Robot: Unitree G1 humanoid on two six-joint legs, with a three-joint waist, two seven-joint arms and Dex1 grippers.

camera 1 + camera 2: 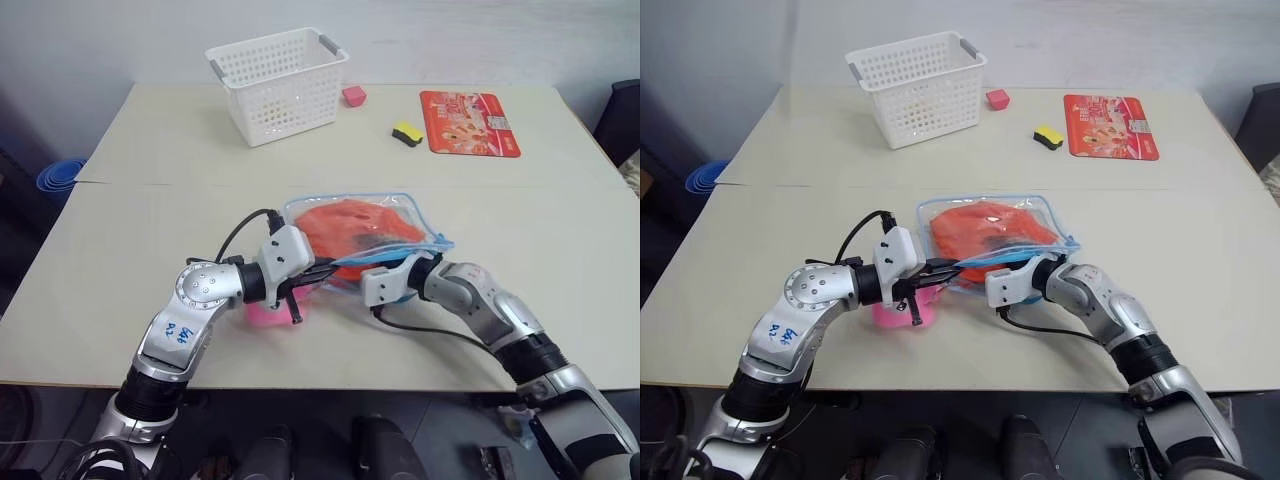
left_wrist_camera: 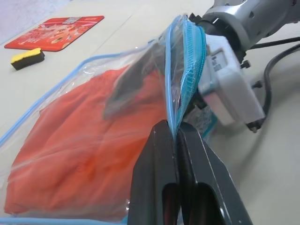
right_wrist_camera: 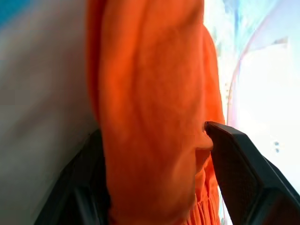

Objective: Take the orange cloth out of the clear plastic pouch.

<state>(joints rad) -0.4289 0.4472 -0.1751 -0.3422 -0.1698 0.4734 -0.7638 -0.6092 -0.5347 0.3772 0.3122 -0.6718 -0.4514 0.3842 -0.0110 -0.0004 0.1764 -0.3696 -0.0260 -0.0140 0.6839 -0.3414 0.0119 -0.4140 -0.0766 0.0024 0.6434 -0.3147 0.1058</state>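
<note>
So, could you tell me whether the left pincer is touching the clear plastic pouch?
Touching. In the left wrist view, the left pincer is shut on the clear plastic pouch, its blue zipper edge clamped between the two black fingers.

Both head eyes are looking down over the surface (image 1: 560, 230) — wrist cameras are sitting close against the clear plastic pouch (image 2: 70, 122).

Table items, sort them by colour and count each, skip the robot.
Orange: 1, the orange cloth
Clear: 1, the clear plastic pouch
White: 1, the lattice basket
Pink: 2, the small block and the plush toy
Red: 1, the printed card
Yellow and black: 1, the sponge
Total: 7
</note>
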